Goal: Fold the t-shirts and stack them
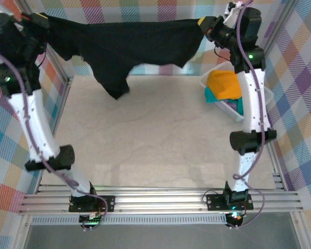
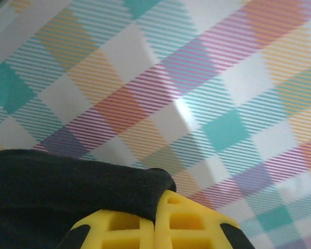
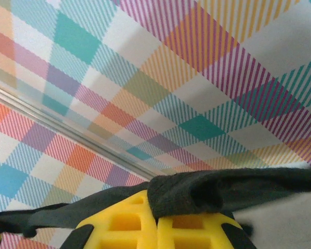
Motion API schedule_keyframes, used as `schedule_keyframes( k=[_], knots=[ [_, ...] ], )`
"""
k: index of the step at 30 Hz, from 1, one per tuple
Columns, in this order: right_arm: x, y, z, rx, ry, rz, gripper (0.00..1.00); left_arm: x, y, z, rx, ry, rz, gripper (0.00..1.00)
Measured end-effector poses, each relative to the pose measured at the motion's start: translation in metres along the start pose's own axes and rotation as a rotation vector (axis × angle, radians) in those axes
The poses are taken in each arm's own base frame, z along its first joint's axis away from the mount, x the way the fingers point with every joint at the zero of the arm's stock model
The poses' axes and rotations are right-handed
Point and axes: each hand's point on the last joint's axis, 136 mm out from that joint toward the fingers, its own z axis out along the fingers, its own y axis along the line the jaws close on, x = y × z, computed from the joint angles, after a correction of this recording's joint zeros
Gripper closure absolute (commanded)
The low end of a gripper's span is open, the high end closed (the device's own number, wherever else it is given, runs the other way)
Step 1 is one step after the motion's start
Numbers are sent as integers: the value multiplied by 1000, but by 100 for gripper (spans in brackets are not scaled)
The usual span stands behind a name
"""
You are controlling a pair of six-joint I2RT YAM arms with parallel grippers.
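The basket [image 1: 233,115] stands on the tabletop [image 1: 145,135], and I'll place everything from it. Heaped t-shirts [image 1: 224,83] lie inside it, an orange one on top of the others. Up and to the left of the basket, the hanging t-shirt [image 1: 124,46] is stretched in the air along the far edge. The right gripper [image 1: 202,23] pinches one end just behind and above the basket. The left gripper [image 1: 43,19] pinches the other end well to the basket's left. The cloth's lowest fold dangles left of the basket, above the tabletop.
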Motion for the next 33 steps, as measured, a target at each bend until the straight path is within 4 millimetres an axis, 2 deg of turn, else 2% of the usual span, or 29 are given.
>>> schedule_keyframes(
  k=[2, 3, 5, 7, 8, 9, 10, 11, 12, 13, 14, 15, 17, 19, 22, 26, 29, 33],
  knots=[
    [7, 6, -22, 19, -4, -9, 100, 5, -1, -40, -16, -9, 2, 100],
    [15, 4, -34, 41, 1, -6, 100, 13, 8, -55, -43, -4, -2, 100],
    [36, -11, -55, 94, 13, 8, 100, 42, 46, -84, -123, 20, -29, 100],
    [74, -44, -75, 173, 56, 45, 100, 86, 109, -102, -263, 87, -88, 100],
    [94, -64, -81, 214, 80, 67, 100, 110, 142, -105, -334, 132, -111, 100],
    [121, -92, -88, 268, 120, 102, 100, 143, 181, -105, -423, 199, -141, 99],
    [153, -124, -94, 335, 173, 148, 100, 179, 222, -105, -519, 276, -172, 86],
    [180, -153, -98, 394, 219, 188, 88, 212, 258, -110, -607, 349, -198, 66],
    [215, -188, -103, 472, 282, 240, 66, 249, 296, -117, -704, 431, -224, 45],
    [244, -215, -109, 537, 338, 281, 51, 280, 326, -129, -794, 503, -239, 32],
    [280, -246, -119, 623, 410, 326, 40, 310, 355, -150, -896, 580, -245, 24],
    [310, -270, -132, 703, 470, 357, 37, 330, 371, -170, -970, 638, -241, 22],
    [353, -294, -160, 823, 562, 379, 36, 343, 373, -188, -1005, 699, -222, 22],
    [368, -297, -178, 870, 592, 368, 37, 336, 355, -185, -946, 698, -196, 21],
    [353, -284, -181, 846, 531, 322, 40, 311, 320, -177, -832, 647, -153, 22],
    [338, -274, -177, 829, 475, 269, 49, 290, 298, -168, -778, 605, -107, 25],
    [342, -268, -172, 821, 482, 246, 57, 292, 303, -158, -807, 614, -84, 32],
    [365, -262, -153, 812, 552, 218, 65, 314, 337, -140, -944, 691, -87, 35]
  ],
)
